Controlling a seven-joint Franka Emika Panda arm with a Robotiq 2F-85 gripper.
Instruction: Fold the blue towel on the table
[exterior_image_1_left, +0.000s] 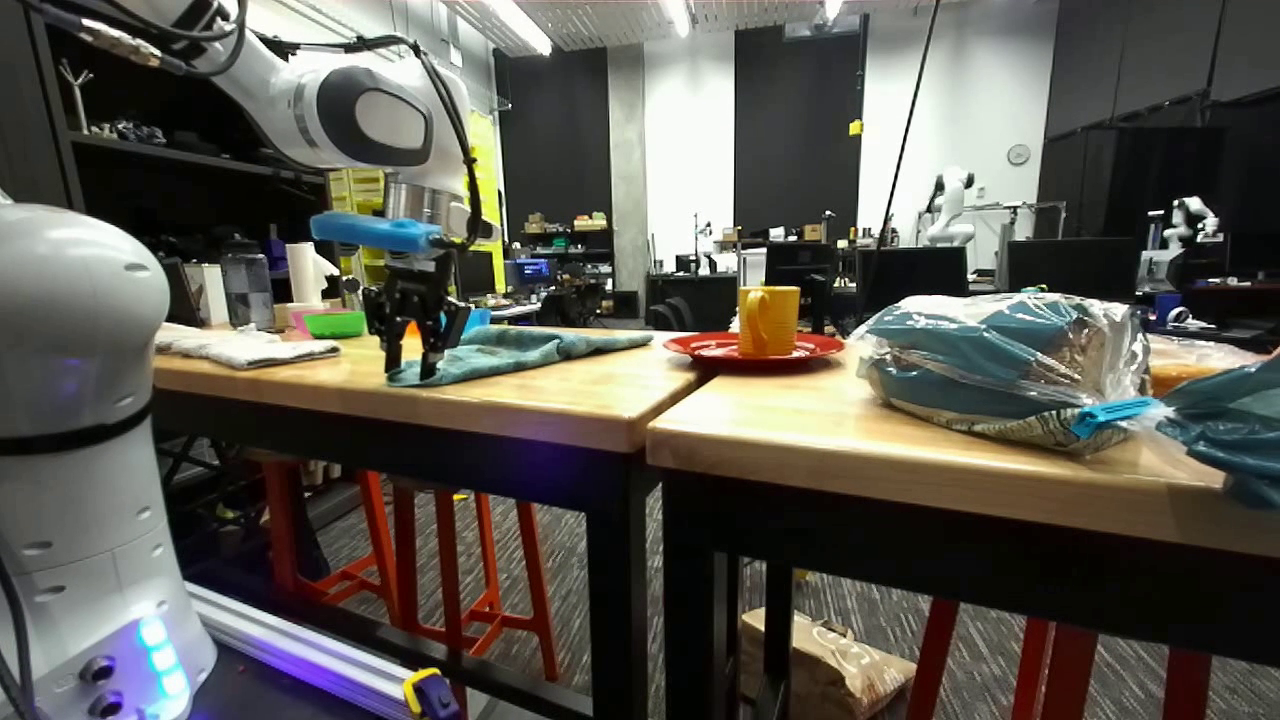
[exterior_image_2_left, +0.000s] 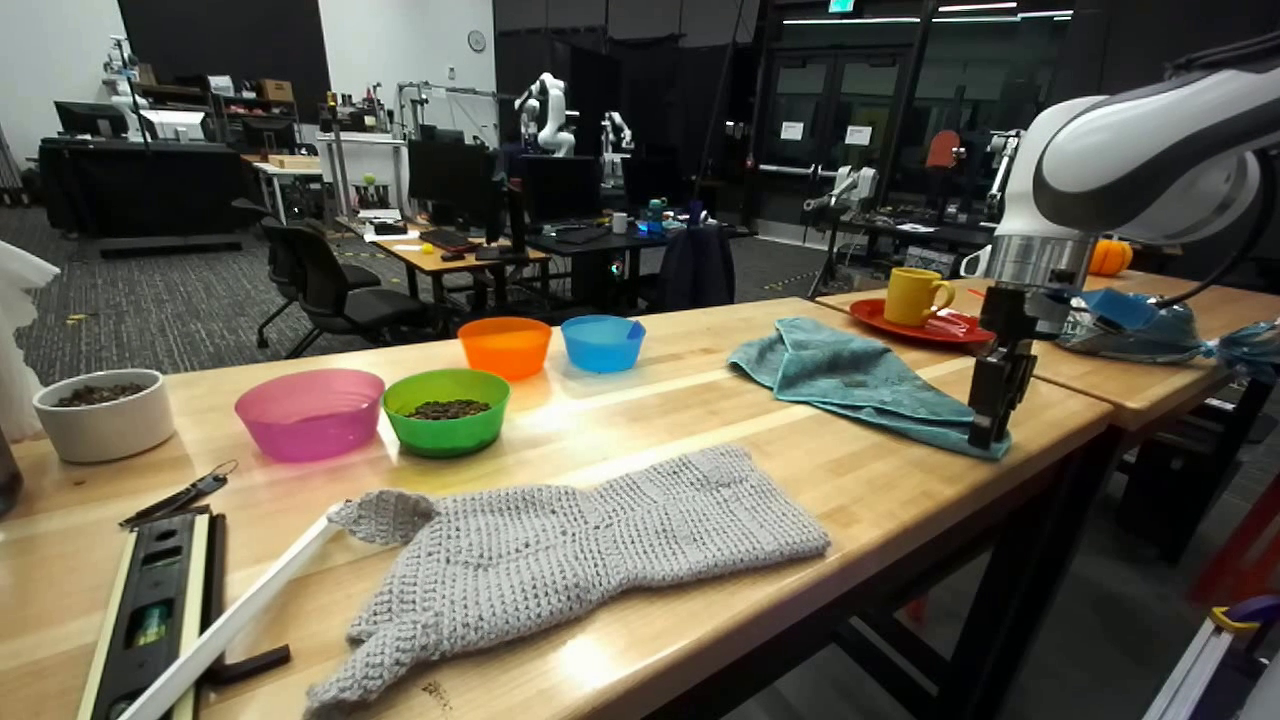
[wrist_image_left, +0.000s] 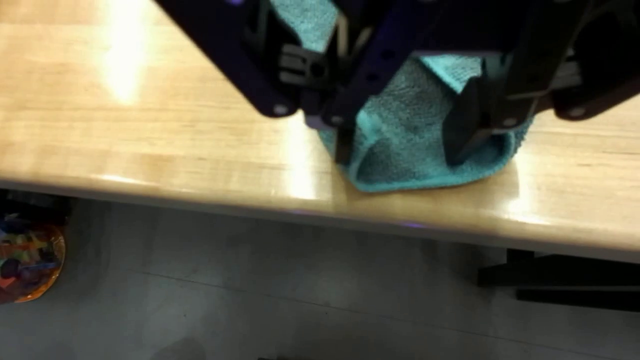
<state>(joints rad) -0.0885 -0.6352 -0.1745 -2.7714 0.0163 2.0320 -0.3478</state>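
The blue towel (exterior_image_2_left: 850, 375) lies on the table (exterior_image_2_left: 700, 410), bunched into a rough triangle whose narrow corner points at the front edge. My gripper (exterior_image_1_left: 411, 368) reaches straight down over that corner in both exterior views. In the wrist view the gripper (wrist_image_left: 400, 152) has its fingers apart, with a curled-up part of the towel (wrist_image_left: 415, 167) in the gap. One fingertip (wrist_image_left: 456, 147) presses into the cloth, and the towel's hem curls around it. The opposite fingertip (wrist_image_left: 344, 150) stands at the towel's other side. Part of the cloth is hidden behind the gripper.
Beyond the towel stands a red plate (exterior_image_2_left: 868, 314) with a yellow mug (exterior_image_2_left: 912, 298). Several bowls, including an orange bowl (exterior_image_2_left: 505, 350) and a green bowl (exterior_image_2_left: 440, 430), and a grey knitted cloth (exterior_image_2_left: 600, 530) share the tabletop. A plastic-wrapped bundle (exterior_image_1_left: 960, 350) sits on the adjoining table.
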